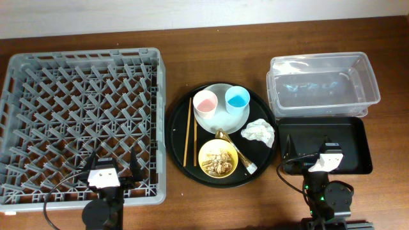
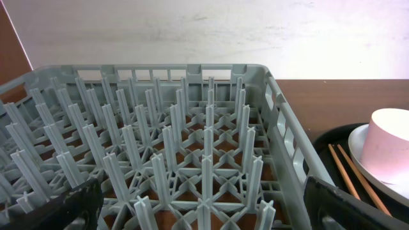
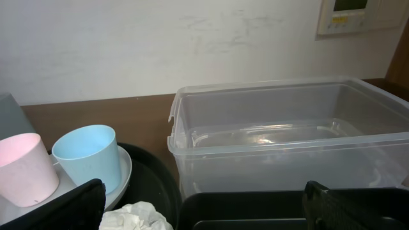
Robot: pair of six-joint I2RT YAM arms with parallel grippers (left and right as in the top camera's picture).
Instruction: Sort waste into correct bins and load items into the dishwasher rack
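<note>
Overhead: L hand [image 1: 113,163], R hand [image 1: 313,148] open (empty).

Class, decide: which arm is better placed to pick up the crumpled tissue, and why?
Right. The open right gripper sits over the rectangular black tray, next to the tissue; the left gripper is over the dishwasher rack, farther away.

A round black tray [image 1: 176,128] sat on the brown wooden table [image 1: 211,57]. Behind stood a white wall [image 2: 192,32] bearing a small panel [image 3: 353,16].
</note>
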